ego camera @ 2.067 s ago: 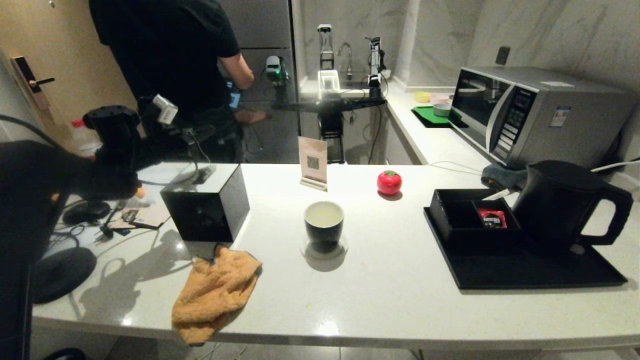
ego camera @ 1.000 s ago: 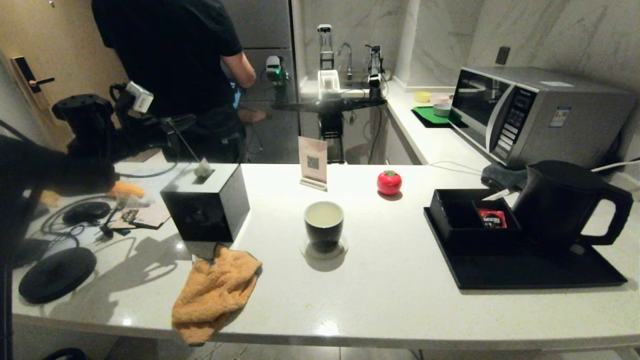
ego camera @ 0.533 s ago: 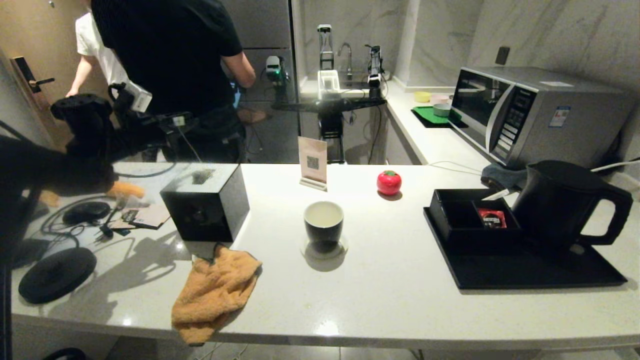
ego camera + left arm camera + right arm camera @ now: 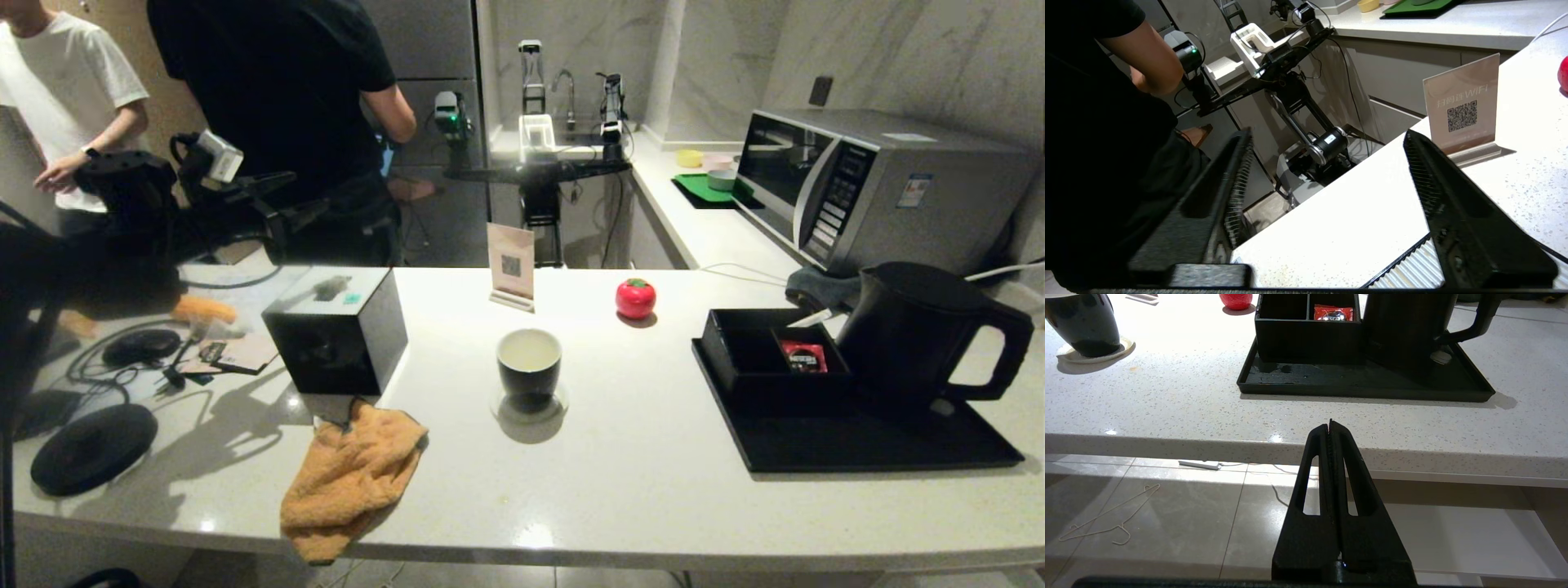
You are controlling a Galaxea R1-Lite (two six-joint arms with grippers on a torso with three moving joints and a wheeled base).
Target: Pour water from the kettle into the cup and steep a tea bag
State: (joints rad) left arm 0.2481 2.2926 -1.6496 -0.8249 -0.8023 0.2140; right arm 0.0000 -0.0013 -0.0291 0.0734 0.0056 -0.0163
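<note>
The glossy black cup (image 4: 529,367) with its white inside stands on a clear coaster mid-counter; I cannot tell whether water is in it. At the right, the matte black kettle (image 4: 914,327) sits on a black tray (image 4: 882,449). My left gripper (image 4: 298,194) hovers open and empty above the far left of the counter, over a black square box (image 4: 335,335). The tea bag (image 4: 329,287) and its green tag lie on that box's top. My right gripper (image 4: 1330,422) is shut and parked below the counter's front edge, with the cup (image 4: 1084,326) and kettle (image 4: 1404,326) beyond it.
An orange cloth (image 4: 351,478) hangs over the front edge. A QR sign (image 4: 511,265), a red tomato-shaped object (image 4: 635,297), a black divided box with a red sachet (image 4: 804,357), a round black base disc (image 4: 92,447) and a microwave (image 4: 873,188) are here. Two people (image 4: 269,82) stand behind the counter.
My left gripper has opened. The tea bag that hung from it by its string now lies on the black box. A person in a white shirt has come into view at the left.
</note>
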